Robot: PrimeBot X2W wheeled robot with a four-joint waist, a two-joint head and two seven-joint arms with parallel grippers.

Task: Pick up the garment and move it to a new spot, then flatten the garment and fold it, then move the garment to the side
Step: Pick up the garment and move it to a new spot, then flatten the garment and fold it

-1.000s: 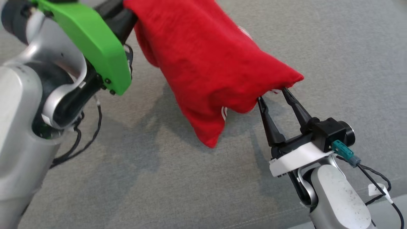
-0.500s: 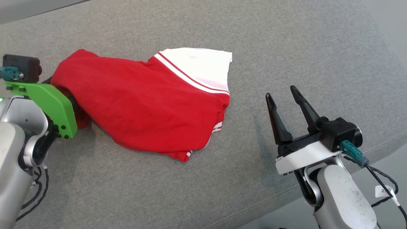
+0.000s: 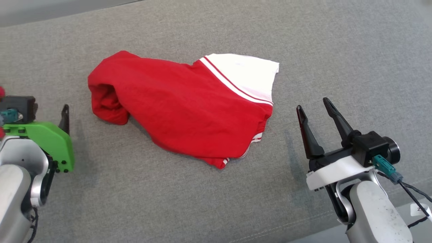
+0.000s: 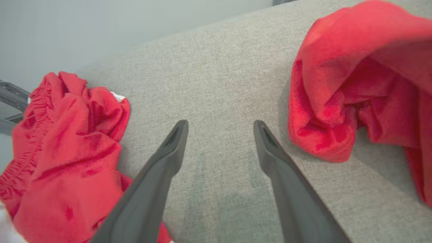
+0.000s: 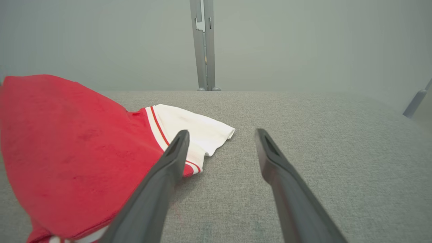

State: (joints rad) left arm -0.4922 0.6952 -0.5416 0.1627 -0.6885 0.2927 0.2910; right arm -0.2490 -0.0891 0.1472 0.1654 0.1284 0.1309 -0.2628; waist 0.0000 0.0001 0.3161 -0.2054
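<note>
The grey cushion [image 3: 175,202] holds the red and white garment [image 3: 189,111] in its middle. A moment ago the garment's left end hung on the left gripper [image 4: 220,125]; now that gripper is off it, fingers wide, holding nothing. The right gripper [image 3: 313,105] sits near the white end, fingers wide too. In the head view a green cover [image 3: 50,141] hides most of the left gripper. Another red cloth [image 4: 67,152] is cut off at the left wrist view's edge

left bracket [image 3: 50,141] — green | forearms [image 3: 374,212] — silver | fingers [image 3: 306,132] black | connector [image 3: 383,164] teal
</note>
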